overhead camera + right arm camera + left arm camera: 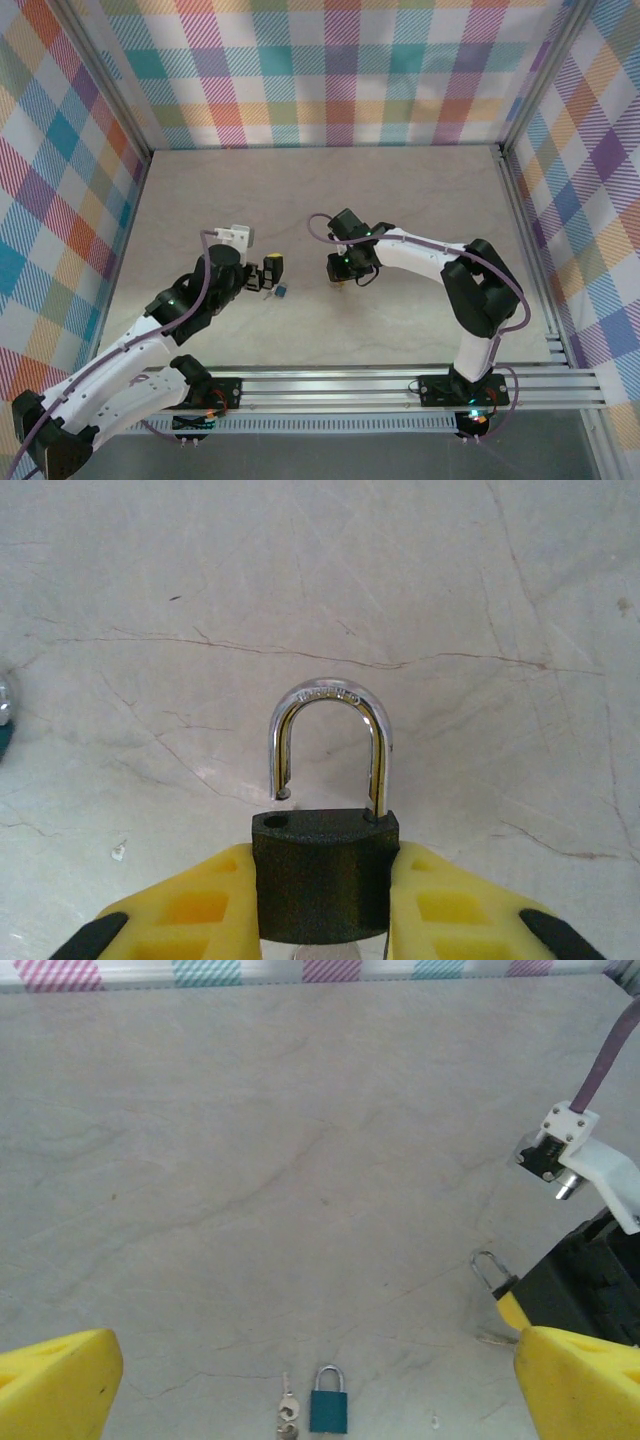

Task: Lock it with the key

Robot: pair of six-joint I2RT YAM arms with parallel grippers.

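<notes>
My right gripper (pixel 322 912) is shut on the lock (pixel 320 865), a dark padlock held upright by its body between the yellow fingers. Its silver shackle (pixel 330 735) is open, with the left leg out of its hole. A bit of silver metal peeks out under the body; I cannot tell what it is. The key (pixel 287 1415), small and silver with a second one on its ring, lies on the table beside a little teal padlock (pixel 328 1405). My left gripper (pixel 320 1375) hovers open well above both. From above, the left gripper (pixel 270 272) and right gripper (pixel 341 270) face each other.
The beige tabletop (pixel 420 200) is walled by checked panels at the back and sides. The right arm's black gripper body and purple cable (pixel 600 1070) stand at the right of the left wrist view. An aluminium rail (pixel 400 385) runs along the near edge.
</notes>
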